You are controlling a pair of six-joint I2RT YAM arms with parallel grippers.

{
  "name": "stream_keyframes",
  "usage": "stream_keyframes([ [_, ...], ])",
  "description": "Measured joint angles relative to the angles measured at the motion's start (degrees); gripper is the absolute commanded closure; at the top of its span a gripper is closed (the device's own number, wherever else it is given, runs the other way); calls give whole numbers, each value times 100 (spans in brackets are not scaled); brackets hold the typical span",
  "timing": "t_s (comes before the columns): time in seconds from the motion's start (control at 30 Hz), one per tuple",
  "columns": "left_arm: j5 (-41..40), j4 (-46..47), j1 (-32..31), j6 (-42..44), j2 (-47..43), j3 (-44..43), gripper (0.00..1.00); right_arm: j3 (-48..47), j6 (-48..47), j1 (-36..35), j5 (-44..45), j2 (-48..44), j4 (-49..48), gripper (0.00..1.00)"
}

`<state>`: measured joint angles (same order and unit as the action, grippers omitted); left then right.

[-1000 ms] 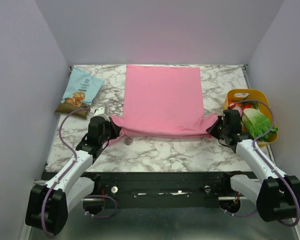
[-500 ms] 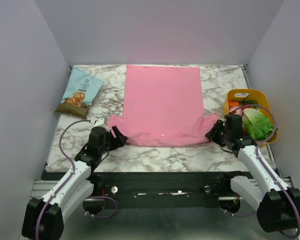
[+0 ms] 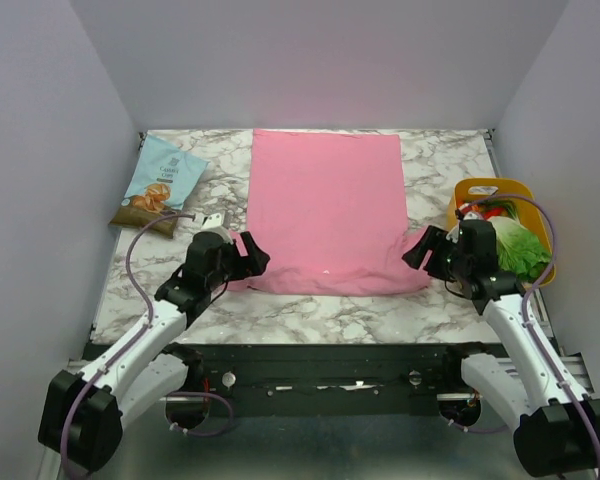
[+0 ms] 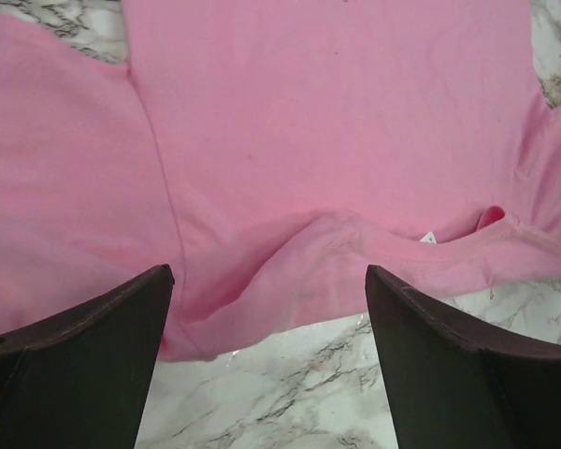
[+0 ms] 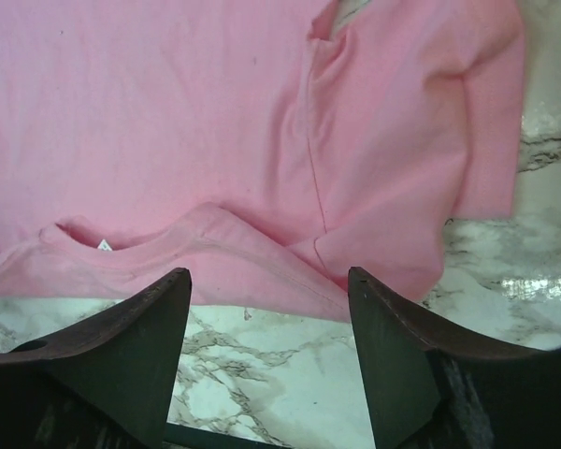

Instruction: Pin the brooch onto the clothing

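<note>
The clothing (image 3: pixel 325 205) is a pink T-shirt lying flat on the marble table, neckline toward the near edge. Its small white label (image 3: pixel 325 270) shows at the collar, and also in the left wrist view (image 4: pixel 427 238) and right wrist view (image 5: pixel 104 245). My left gripper (image 3: pixel 248 256) hovers open over the shirt's left shoulder, and its jaws (image 4: pixel 269 276) frame the shirt's near edge and bare marble with nothing between them. My right gripper (image 3: pixel 420 250) is open by the right sleeve, also empty (image 5: pixel 268 273). The brooch does not show in any view.
A snack bag (image 3: pixel 160 185) lies at the back left. A yellow basket (image 3: pixel 500 188) holding a lettuce (image 3: pixel 518 247) and other vegetables stands at the right edge, close behind my right arm. A strip of bare marble (image 3: pixel 340 312) runs along the near edge.
Both grippers opened and let go of the shirt's shoulders. The shirt settled flat, its near edge now covering the spot where the brooch lay. Both arms drew back, then forward.
</note>
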<state>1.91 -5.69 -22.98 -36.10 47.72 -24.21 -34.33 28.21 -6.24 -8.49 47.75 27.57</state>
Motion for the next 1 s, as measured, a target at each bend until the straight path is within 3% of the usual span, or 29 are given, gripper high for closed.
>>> stream_keyframes([
  [0.13, -2, 127, -323, 258, 688, -470, 7, -120, -251, -101, -153, 254, -7, 20],
  [0.37, 125, 483, -745, 629, 2151, -1263, 7, -472, -658, -599, -415, 1705, -173, 17],
  [0.67, 404, 726, -885, 765, 2931, -1445, 9, -1060, -892, -1268, -498, 2887, -527, 17],
  [0.83, 610, 894, -903, 761, 3071, -1447, 19, -1075, -955, -1373, -551, 3226, -671, 19],
  [1.0, 717, 1047, -903, 726, 3141, -1351, 43, -1075, -1038, -1408, -728, 3495, -704, 31],
])
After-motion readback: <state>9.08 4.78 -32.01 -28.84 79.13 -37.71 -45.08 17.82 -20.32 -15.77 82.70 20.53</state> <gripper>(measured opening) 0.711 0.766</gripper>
